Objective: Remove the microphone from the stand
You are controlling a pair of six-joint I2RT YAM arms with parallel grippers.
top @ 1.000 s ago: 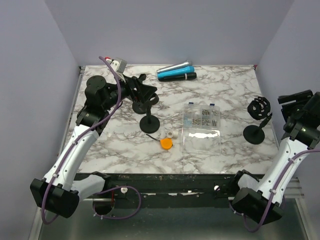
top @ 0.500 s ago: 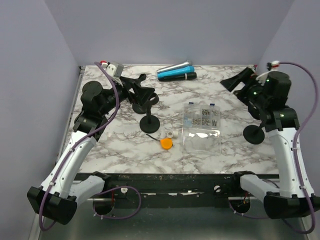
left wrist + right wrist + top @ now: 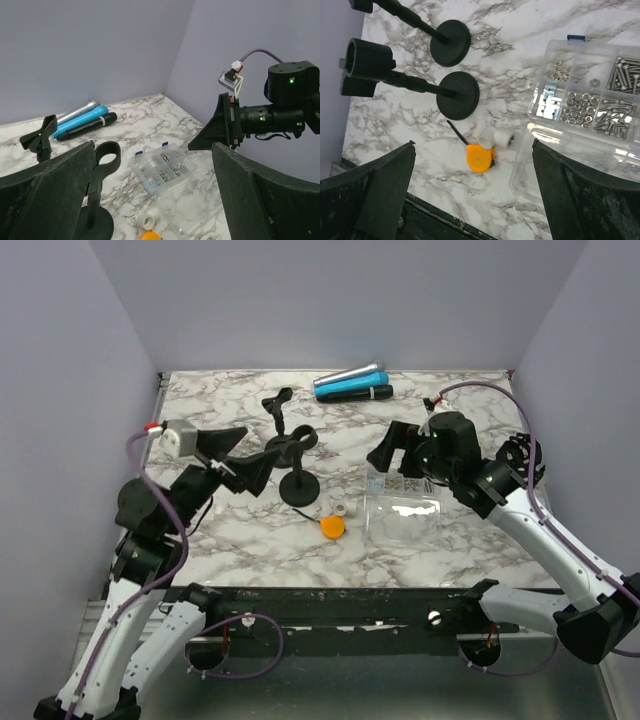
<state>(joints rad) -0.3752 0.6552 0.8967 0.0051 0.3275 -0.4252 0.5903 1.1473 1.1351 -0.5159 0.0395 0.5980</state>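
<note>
Near: left gripper [image 3: 240, 458] and right gripper [image 3: 393, 450], both spread wide, empty. Mid-table: stands [image 3: 300, 488], clips bare. Far edge: three microphones [image 3: 350, 383] lying side by side, none in a clip. Probably rigid, smooth, apt to roll; best pinched across mid-barrel.

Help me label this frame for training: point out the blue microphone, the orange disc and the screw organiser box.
blue microphone [image 3: 341, 388]: top view, mid-body.
orange disc [image 3: 479, 159]: right wrist view, centre of its face.
screw organiser box [image 3: 404, 520]: top view, open clear lid.
</note>
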